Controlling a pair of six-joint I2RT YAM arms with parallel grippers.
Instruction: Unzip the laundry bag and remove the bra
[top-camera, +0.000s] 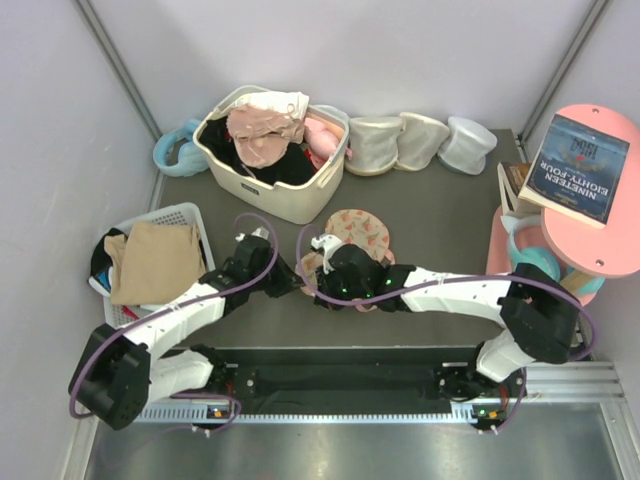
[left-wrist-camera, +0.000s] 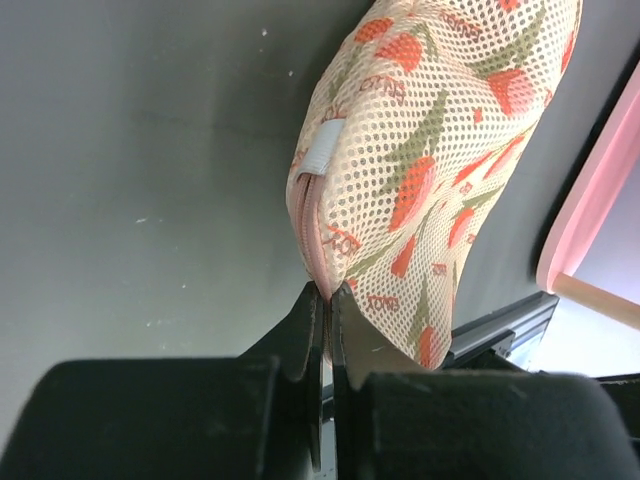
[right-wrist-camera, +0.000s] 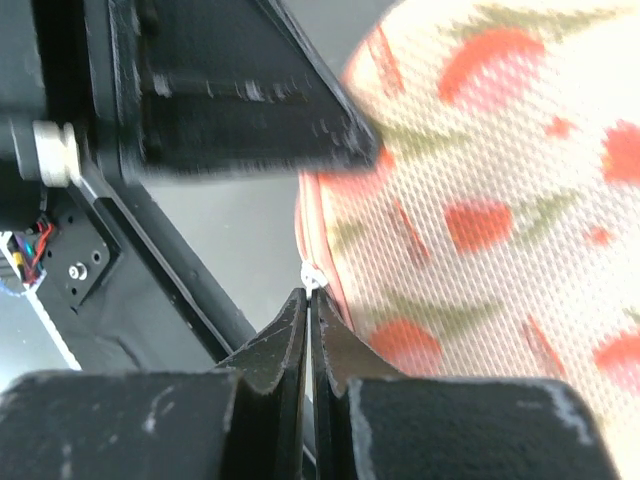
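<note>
One white basket (top-camera: 190, 215), one beige basket (top-camera: 290, 200), one flowery laundry bag (top-camera: 365, 232) mid-table with the left gripper (left-wrist-camera: 328, 292) pinched on its zip edge and the right gripper (right-wrist-camera: 308, 293) pinched on its zip pull (right-wrist-camera: 313, 274), three white cups (top-camera: 420, 140), one book (top-camera: 575, 168).

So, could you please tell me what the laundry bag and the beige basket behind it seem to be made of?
The laundry bag looks like matte mesh fabric: fine holes cover its printed surface. The beige basket looks like smooth moulded plastic, probably, given its rigid, even walls and rolled rim.
</note>
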